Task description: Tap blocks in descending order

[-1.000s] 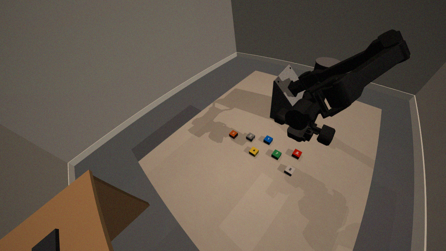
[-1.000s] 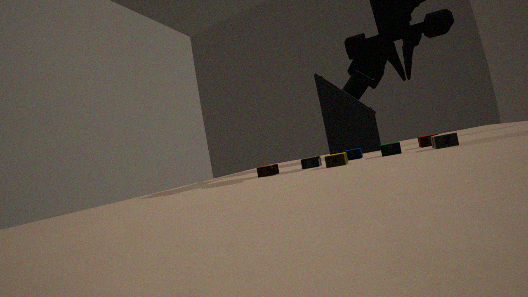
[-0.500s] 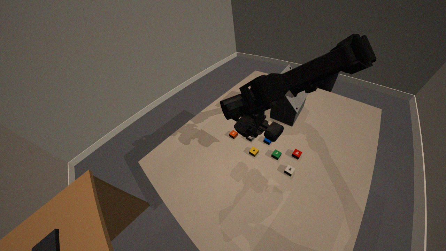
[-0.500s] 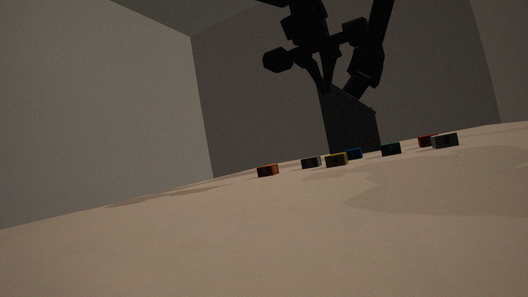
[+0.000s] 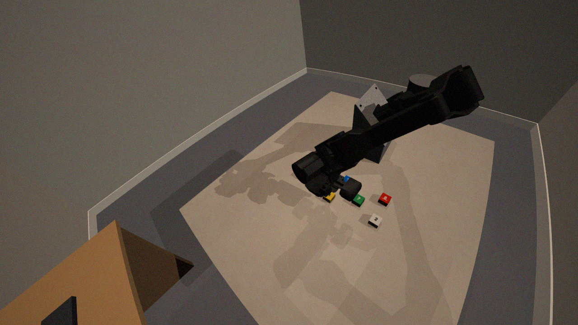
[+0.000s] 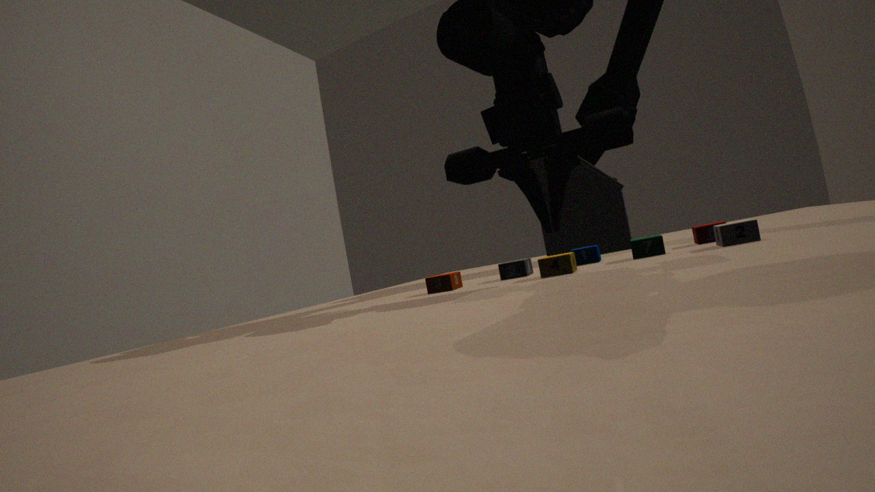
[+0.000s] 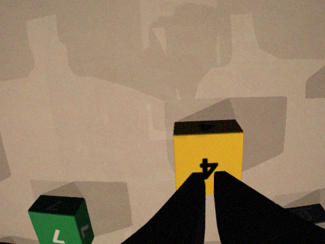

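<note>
My gripper [image 6: 554, 231] [image 7: 208, 182] is shut and empty. Its tips hang above the yellow block 4 [image 5: 330, 197] [image 6: 555, 265] [image 7: 189, 149] without touching it. The green block 7 [image 5: 358, 199] [image 6: 647, 247] [image 7: 44, 225] lies beside it. The red block [image 5: 384, 198] [image 6: 706, 234] has an underlined digit too small to read surely. The white block 2 [image 5: 375, 220] [image 6: 738, 233] lies near the red one. The blue block 1 [image 5: 347, 178] [image 6: 588, 254] is partly hidden by the arm. The grey block [image 6: 515, 269] and orange block [image 6: 440, 283] are hidden in the top view; their digits are unclear.
A dark block face [image 7: 305, 213] shows at the right edge of the wrist view. A tilted metal plate [image 5: 372, 95] stands behind the arm, with a grey cylinder [image 5: 419, 81] farther back. A brown wooden piece [image 5: 81, 266] is at the lower left.
</note>
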